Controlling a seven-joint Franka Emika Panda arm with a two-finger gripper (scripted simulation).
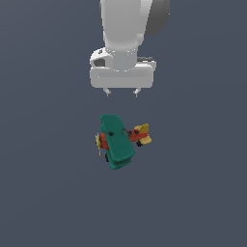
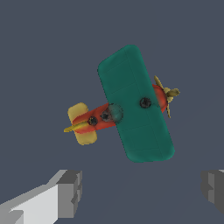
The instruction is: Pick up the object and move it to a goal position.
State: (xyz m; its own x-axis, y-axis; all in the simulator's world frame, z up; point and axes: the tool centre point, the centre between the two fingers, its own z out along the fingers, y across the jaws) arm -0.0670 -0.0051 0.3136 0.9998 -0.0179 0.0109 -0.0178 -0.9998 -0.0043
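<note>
1. The gripper [image 1: 122,91] hangs in the upper middle of the exterior view, its 2 short fingertips [image 1: 108,92] spread apart with nothing between them.
2. The toy biplane [image 1: 118,141] lies on the flat grey floor [image 1: 43,193] near the frame's centre, below the gripper in the picture and apart from it.
3. Its teal wings [image 1: 116,140] run roughly top to bottom in the frame; the yellow propeller [image 1: 99,143] points toward the exterior view's left, the yellow tail [image 1: 143,133] toward the exterior view's right.
4. In the wrist view the biplane [image 2: 131,105] appears from above, between and beyond the 2 grey fingers [image 2: 70,192].
</note>
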